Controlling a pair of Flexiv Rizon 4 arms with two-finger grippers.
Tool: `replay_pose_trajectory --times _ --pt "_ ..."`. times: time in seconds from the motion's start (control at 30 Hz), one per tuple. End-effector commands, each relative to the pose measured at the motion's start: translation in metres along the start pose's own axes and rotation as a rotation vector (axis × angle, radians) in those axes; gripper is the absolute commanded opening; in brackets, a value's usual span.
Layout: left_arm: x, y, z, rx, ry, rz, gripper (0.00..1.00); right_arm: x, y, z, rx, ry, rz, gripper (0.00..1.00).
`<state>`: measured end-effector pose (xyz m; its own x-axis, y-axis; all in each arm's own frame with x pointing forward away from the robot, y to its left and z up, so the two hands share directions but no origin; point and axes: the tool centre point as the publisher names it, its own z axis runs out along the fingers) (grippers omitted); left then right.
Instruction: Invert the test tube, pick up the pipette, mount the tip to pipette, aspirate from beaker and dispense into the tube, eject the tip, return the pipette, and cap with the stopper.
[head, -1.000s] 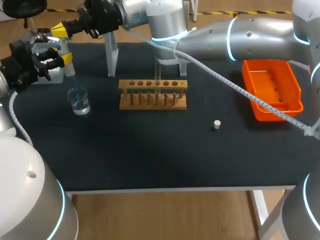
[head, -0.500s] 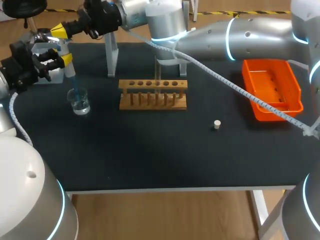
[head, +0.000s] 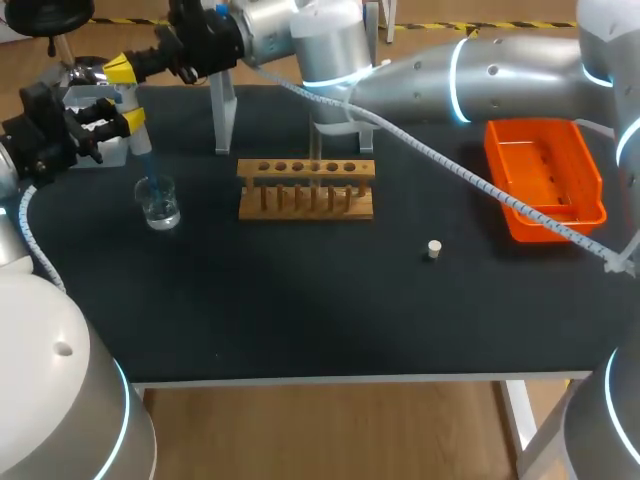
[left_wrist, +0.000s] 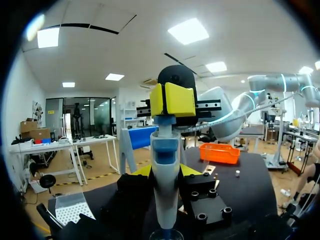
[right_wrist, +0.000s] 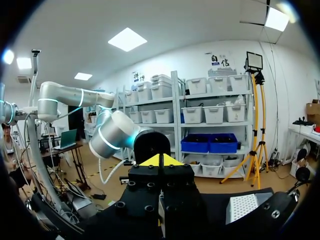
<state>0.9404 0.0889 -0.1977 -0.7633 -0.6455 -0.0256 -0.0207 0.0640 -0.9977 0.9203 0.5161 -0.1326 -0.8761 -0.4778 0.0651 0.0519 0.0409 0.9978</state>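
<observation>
My left gripper (head: 128, 119) is shut on the white and blue pipette (head: 137, 135), holding it upright. The pipette's blue tip (head: 150, 180) dips into the glass beaker (head: 160, 205) at the table's far left. My right arm reaches across the back, and its shut gripper (head: 121, 68) rests on the pipette's top. In the left wrist view the pipette (left_wrist: 165, 185) stands between my fingers, with the right gripper's yellow tips (left_wrist: 172, 99) on its head. The wooden rack (head: 306, 190) sits mid-table. I cannot make out the tube. The small white stopper (head: 433, 248) lies to the right.
An orange tray (head: 545, 180) sits at the back right. A tip box (head: 108, 152) stands behind my left gripper, also visible as the tip box (right_wrist: 243, 207) in the right wrist view. Two metal stands (head: 222, 110) rise behind the rack.
My right gripper has sunk slightly onto the pipette's top. My left gripper, the pipette and the beaker have stayed where they were.
</observation>
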Motion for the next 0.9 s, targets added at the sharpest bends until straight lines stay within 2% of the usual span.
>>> replay_pose_trajectory --times 0.03,0.57,0.9 --pt "0.0 -0.004 0.0 0.001 -0.001 0.001 0.0 -0.004 -0.009 -0.001 -0.002 0.009 0.002 0.0" --pt "0.0 -0.004 0.0 0.001 -0.001 0.001 0.0 -0.003 -0.014 -0.003 0.008 0.006 0.014 0.0" --pt "0.0 -0.004 0.0 0.001 -0.001 0.001 0.0 -0.001 0.016 -0.002 0.001 0.01 -0.039 0.0"
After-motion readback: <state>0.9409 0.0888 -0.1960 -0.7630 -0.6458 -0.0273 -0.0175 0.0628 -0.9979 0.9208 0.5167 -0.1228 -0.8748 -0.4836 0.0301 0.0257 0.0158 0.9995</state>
